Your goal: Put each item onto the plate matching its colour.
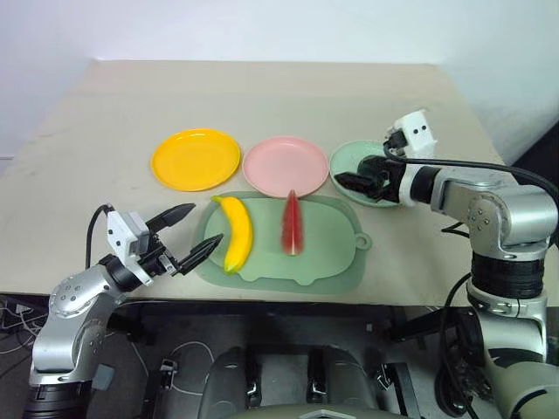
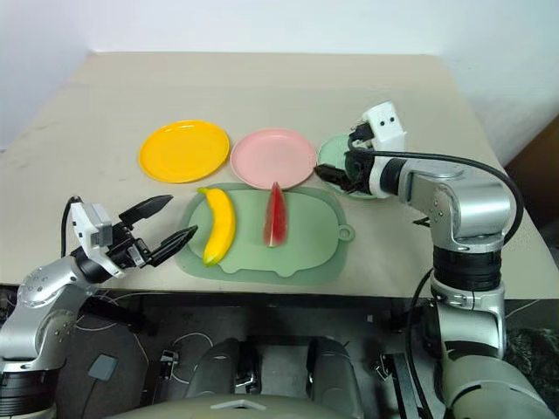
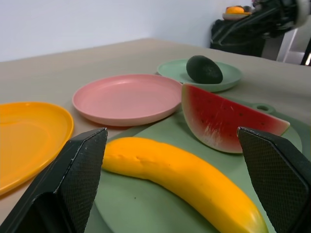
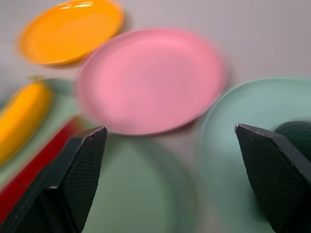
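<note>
A yellow banana [image 1: 234, 231] and a red watermelon wedge [image 1: 291, 223] lie side by side on the pale-green mat [image 1: 332, 253]. Behind the mat stand a yellow-orange plate [image 1: 195, 159], a pink plate [image 1: 285, 166] and a mint green plate [image 1: 348, 160]. The dark-green lump [image 3: 204, 69] rests on the green plate. My right gripper [image 1: 351, 184] hangs open low over the green plate, just beside the lump, with nothing between its fingers. My left gripper [image 1: 205, 225] is open at the mat's left edge, pointing at the banana and holding nothing.
The beige table [image 1: 105, 113] has bare room behind and left of the plates. Its front edge [image 1: 410, 301] runs just below the mat. The mat's loop tab [image 1: 361, 237] points right, toward my right arm.
</note>
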Tool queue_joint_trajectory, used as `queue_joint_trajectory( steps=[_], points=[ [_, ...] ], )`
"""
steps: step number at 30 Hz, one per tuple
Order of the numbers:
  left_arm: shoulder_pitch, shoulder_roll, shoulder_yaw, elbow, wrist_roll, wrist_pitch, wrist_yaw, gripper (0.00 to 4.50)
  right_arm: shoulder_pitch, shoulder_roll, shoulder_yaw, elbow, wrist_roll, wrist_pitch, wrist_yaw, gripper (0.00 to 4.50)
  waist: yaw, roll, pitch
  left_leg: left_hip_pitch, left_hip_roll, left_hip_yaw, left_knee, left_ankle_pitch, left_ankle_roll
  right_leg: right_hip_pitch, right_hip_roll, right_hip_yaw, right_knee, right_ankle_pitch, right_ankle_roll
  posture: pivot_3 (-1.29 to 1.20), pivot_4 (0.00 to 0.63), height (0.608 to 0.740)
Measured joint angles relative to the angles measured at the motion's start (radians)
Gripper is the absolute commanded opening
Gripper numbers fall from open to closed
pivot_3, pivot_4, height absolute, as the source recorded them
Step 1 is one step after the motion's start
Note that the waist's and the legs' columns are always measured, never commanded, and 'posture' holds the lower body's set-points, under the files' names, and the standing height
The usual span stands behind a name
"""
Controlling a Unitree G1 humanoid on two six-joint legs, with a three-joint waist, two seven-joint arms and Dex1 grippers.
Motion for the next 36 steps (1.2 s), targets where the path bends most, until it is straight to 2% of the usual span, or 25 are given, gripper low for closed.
queue_joint_trajectory(
  steps=[2,5,16,21,29,36],
  points=[
    [-0.006,-0.003,-0.010,0.004,0.001,-0.001,-0.001,4.50,-0.025,0.050,-0.010,-0.027,0.039,0.138,-0.027,4.46,-0.001,0.000,0.000,0.000,0.000,0.000,0.000,0.000,0.000,0.000,0.000,0.000,0.000,0.000,0.000,0.00,0.150,0.695],
    [-0.018,-0.005,-0.022,0.012,0.002,-0.002,-0.003,4.50,-0.027,0.087,-0.002,-0.029,0.100,0.198,-0.071,4.46,0.000,0.000,0.000,-0.001,0.000,0.000,0.000,0.000,0.000,0.000,0.000,0.000,0.000,0.000,0.000,0.00,0.150,0.695],
    [-0.046,-0.029,-0.032,0.052,0.020,-0.013,-0.015,4.50,-0.026,0.221,0.087,0.097,0.349,0.199,-0.392,4.46,-0.005,0.000,0.000,-0.001,-0.001,0.000,0.000,0.000,0.000,0.000,0.001,0.000,0.000,0.000,0.000,0.00,0.150,0.695],
    [-0.043,-0.041,-0.051,0.053,0.024,-0.026,-0.016,4.50,-0.028,0.217,0.129,0.157,0.408,0.199,-0.495,4.46,-0.002,-0.001,0.000,-0.001,-0.001,0.000,0.000,0.000,0.000,0.000,0.001,0.000,-0.001,0.000,0.000,0.00,0.150,0.695],
    [-0.036,-0.043,-0.057,0.053,0.028,-0.033,-0.014,4.50,-0.060,0.151,0.268,0.148,0.378,0.199,-0.524,4.46,-0.005,-0.001,0.000,-0.001,0.000,0.000,-0.001,0.000,0.000,0.000,0.001,0.000,-0.001,0.000,0.000,0.00,0.150,0.695],
    [-0.035,-0.044,-0.057,0.053,0.031,-0.035,-0.006,4.50,-0.091,0.134,0.373,0.136,0.306,0.173,-0.447,4.46,-0.005,-0.001,0.000,-0.001,0.000,0.000,-0.001,0.000,0.000,0.000,0.001,0.000,-0.001,0.000,0.000,0.00,0.150,0.695]
  ],
)
